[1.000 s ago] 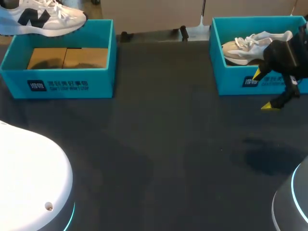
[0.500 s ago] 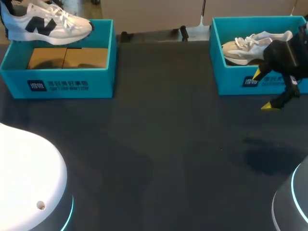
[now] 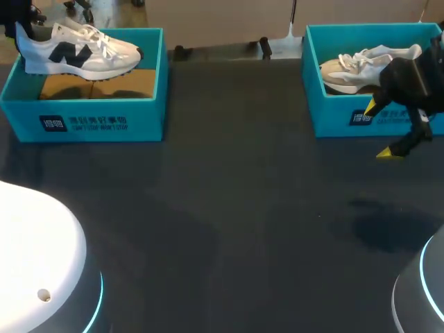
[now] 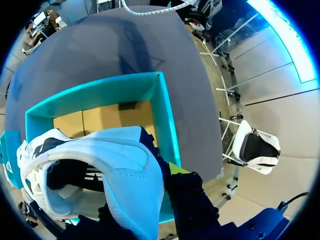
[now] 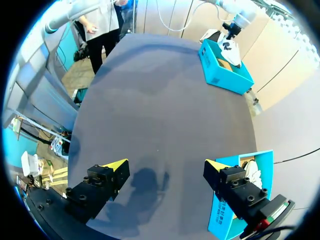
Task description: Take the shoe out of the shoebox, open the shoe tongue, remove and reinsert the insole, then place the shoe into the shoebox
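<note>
The left claw (image 4: pixel 165 192) is mostly hidden behind the white shoe (image 3: pixel 76 54), with only one yellow tip showing, but it pinches the shoe's heel and holds it over the blue box (image 3: pixel 83 121) at the far left, whose brown floor shows underneath. The right claw (image 3: pixel 380 130) is spread wide and empty, just in front of the other blue box (image 3: pixel 333 118) at the far right, and it covers part of the tan shoe (image 3: pixel 357 66) inside.
</note>
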Robot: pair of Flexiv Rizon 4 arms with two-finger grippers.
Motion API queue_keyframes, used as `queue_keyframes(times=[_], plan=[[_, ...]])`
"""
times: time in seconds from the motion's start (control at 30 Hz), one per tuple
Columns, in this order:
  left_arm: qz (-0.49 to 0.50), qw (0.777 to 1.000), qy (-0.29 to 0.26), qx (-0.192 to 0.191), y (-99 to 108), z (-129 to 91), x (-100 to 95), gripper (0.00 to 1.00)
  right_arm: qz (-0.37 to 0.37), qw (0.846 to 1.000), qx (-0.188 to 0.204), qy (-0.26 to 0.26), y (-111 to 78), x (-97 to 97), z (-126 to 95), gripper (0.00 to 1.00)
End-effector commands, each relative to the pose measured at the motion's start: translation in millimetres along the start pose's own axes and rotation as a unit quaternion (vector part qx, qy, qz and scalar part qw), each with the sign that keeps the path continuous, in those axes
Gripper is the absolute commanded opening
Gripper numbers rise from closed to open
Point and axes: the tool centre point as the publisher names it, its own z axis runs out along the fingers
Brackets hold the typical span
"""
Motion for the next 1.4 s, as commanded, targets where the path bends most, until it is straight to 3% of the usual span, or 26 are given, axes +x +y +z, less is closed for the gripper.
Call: queue_keyframes(times=[0.03,0.4,0.97,1.4], plan=[[-0.003,1.000,0.003,-0.002,6,17,-4.3,0.00,0.001,1.000,0.002,0.002,0.8,-1.8,2,1.00],[-0.002,1.000,0.008,-0.001,-6,40,-12.6,0.00,0.001,1.000,0.002,0.002,0.8,-1.8,2,1.00],[-0.020,0.999,-0.009,-0.023,-42,53,-23.9,0.00,0.001,1.000,0.002,0.002,0.8,-1.8,2,1.00],[-0.044,0.999,-0.014,-0.020,-49,70,-24.9,0.00,0.001,1.000,0.002,0.002,0.8,-1.8,2,1.00]])
